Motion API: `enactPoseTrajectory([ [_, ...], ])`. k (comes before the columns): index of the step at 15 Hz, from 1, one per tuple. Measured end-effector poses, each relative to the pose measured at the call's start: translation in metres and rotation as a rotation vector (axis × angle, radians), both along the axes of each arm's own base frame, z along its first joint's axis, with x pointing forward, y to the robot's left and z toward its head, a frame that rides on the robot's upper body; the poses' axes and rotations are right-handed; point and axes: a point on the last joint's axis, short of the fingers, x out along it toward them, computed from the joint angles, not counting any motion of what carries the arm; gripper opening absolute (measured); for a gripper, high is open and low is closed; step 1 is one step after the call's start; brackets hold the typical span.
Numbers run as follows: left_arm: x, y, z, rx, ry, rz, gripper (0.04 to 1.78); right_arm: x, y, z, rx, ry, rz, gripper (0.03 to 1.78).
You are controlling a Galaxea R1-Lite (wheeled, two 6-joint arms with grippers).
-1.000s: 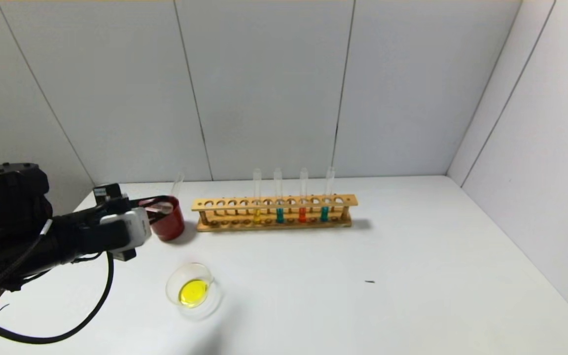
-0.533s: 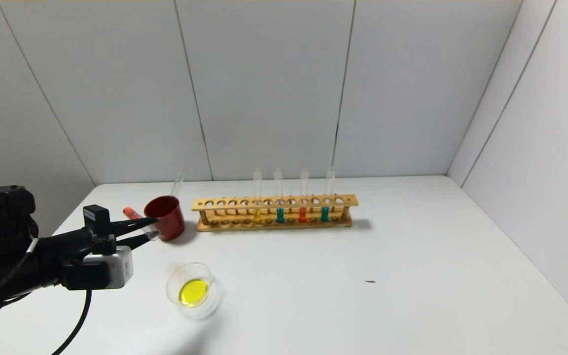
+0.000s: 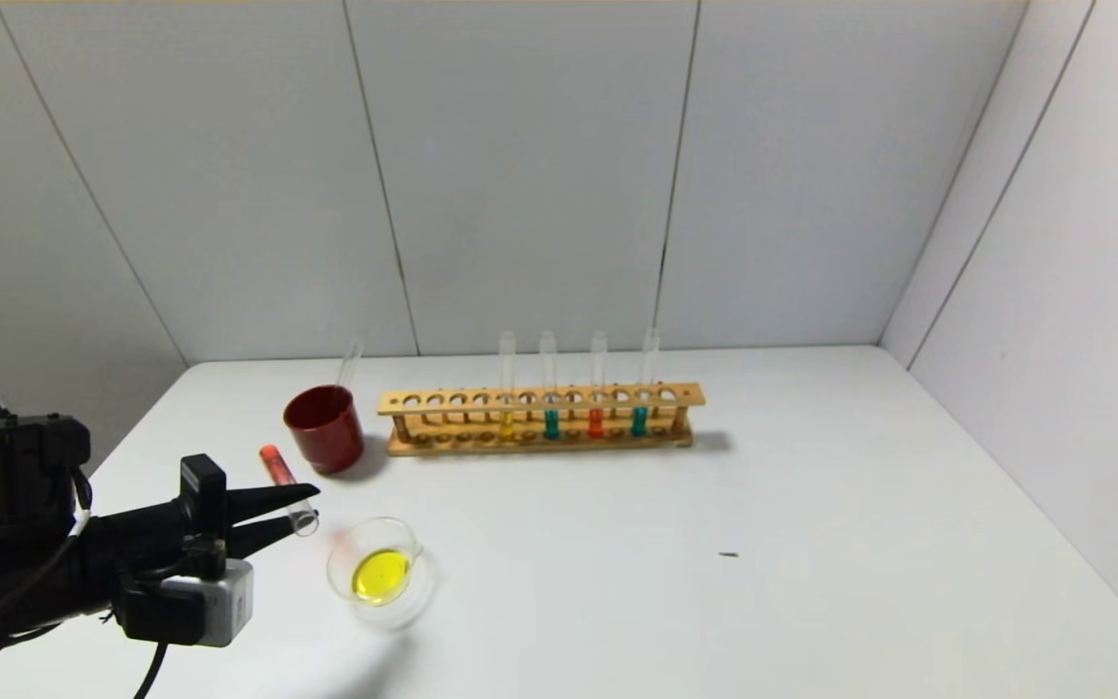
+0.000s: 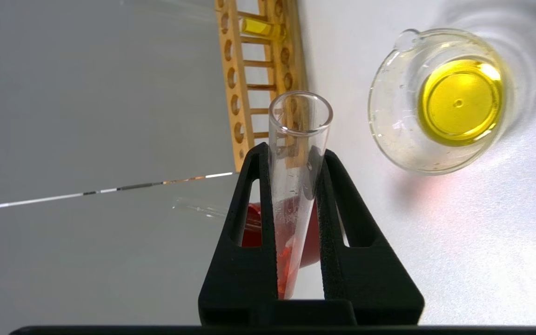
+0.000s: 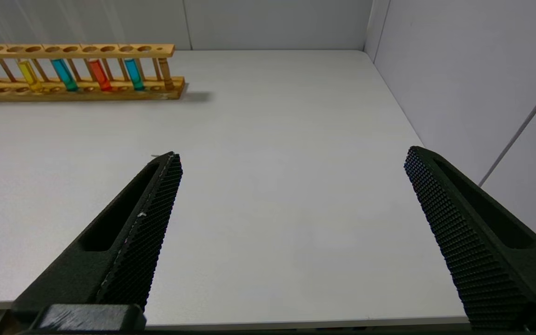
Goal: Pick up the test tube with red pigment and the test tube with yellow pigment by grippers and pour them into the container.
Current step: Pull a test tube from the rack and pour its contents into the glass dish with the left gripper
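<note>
My left gripper (image 3: 302, 506) is shut on a test tube with red pigment (image 3: 285, 476). The tube is tilted, its open mouth toward the container (image 3: 379, 571), its red end toward the back. In the left wrist view the tube (image 4: 296, 186) sits between the fingers (image 4: 249, 195), and the container (image 4: 440, 100), a clear dish holding yellow liquid, lies just beyond its mouth. A yellow tube (image 3: 506, 422) and another red tube (image 3: 596, 419) stand in the wooden rack (image 3: 540, 419). My right gripper (image 5: 291, 177) is open and empty over the table's right part.
A dark red cup (image 3: 325, 428) stands left of the rack with an empty clear tube (image 3: 349, 364) leaning in it. Two teal tubes (image 3: 550, 421) stand in the rack. Grey walls close the back and right.
My left gripper has carried the red tube from the red cup toward the front, down to beside the dish, and has turned so the tube's mouth points at the dish.
</note>
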Motion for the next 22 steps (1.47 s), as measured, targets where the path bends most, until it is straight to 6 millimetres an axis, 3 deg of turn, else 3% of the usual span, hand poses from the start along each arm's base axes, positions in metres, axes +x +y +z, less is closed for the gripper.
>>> enactPoseTrajectory([
  [7,0.026,0.0,0.004,0.031,-0.114,-0.014,0.3,0.0,0.0,0.0,0.0,0.0,0.0,1.75],
  [13,0.036,-0.008,0.004,0.102,-0.185,-0.077,0.3,0.0,0.0,0.0,0.0,0.0,0.0,1.75],
  [22,0.049,0.001,0.001,0.201,-0.268,-0.089,0.3,0.0,0.0,0.0,0.0,0.0,0.0,1.75],
])
